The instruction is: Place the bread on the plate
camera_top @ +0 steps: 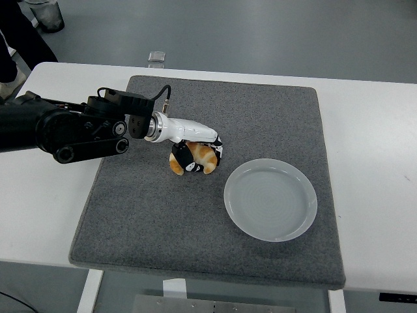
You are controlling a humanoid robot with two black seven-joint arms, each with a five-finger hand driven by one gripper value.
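Left hand (195, 149) fingers wrapped tight round bread (193, 158), bread left of plate (270, 199) w/ clear gap between, both on grey mat (163, 215), white surface (371, 143) underneath

The left arm (65, 130) comes in from the left edge, a thick black forearm with round joints and a looped cable at the wrist, narrowing to a white section. Beyond the white section the left hand (192, 153) points right and downward, its black-and-white fingers (186, 163) curled in, closed around the bread (199, 158).
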